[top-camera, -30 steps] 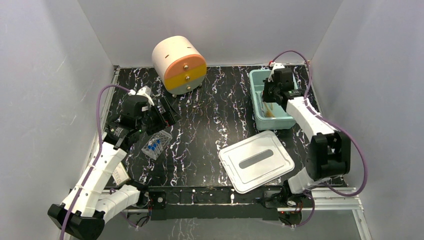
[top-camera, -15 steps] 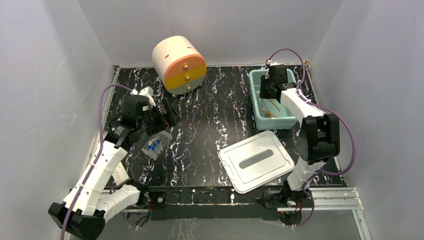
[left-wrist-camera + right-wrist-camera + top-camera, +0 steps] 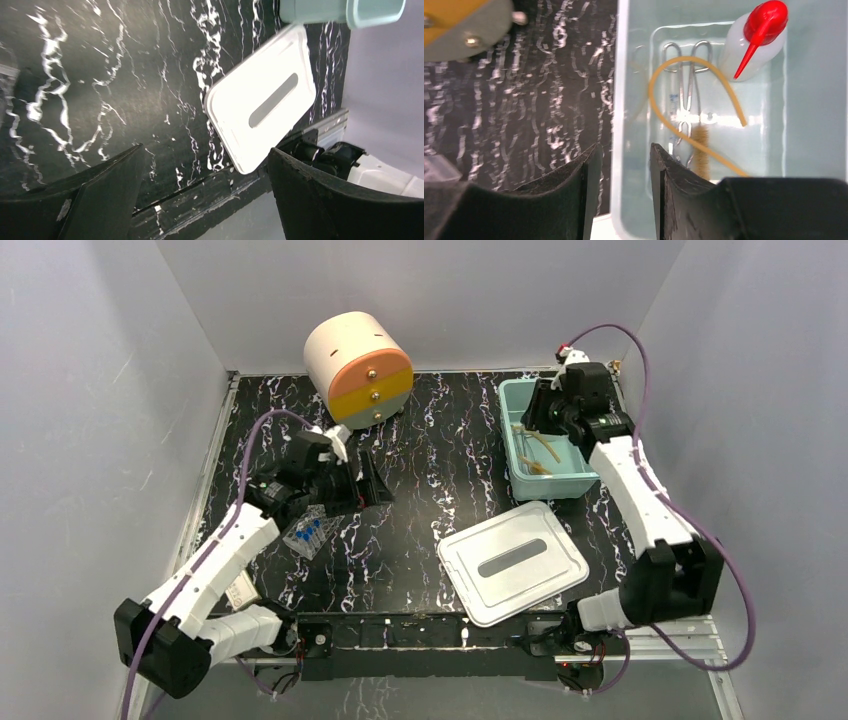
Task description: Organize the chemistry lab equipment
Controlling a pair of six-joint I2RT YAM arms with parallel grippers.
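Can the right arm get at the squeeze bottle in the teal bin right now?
Probably yes: the bin is open, its lid set aside, nothing covers the squeeze bottle, and the right hand hovers just above.

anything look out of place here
The tube rack with blue-capped tubes sits skewed at left, apart from the rest in the teal bin. The white lid lies askew, off the bin.

Teal bin: cut off by frame edges in right wrist view. Inside bin, tube brush lower end and tan tubing tail hidden behind right gripper finger. Well apart from bin, clear tube rack partly under left arm; blue-capped test tubes too small to count.
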